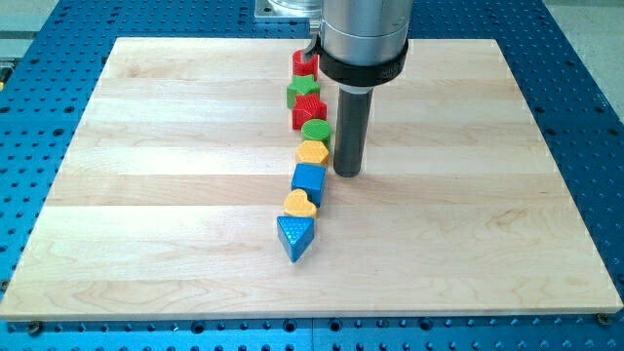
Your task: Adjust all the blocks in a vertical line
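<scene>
Several blocks stand in a slightly slanted column on the wooden board (146, 195). From the view's top: a red block (304, 63), a green star (303, 90), a red star (308, 112), a green round block (316, 132), a yellow block (312, 152), a blue cube (308, 182), a yellow heart (299, 205) and a blue triangle (294, 237). My tip (347, 173) rests on the board just right of the yellow block and blue cube, a small gap away.
The board lies on a blue perforated table (49, 88). The arm's grey cylinder (363, 39) hangs over the board's top middle and hides part of the red block.
</scene>
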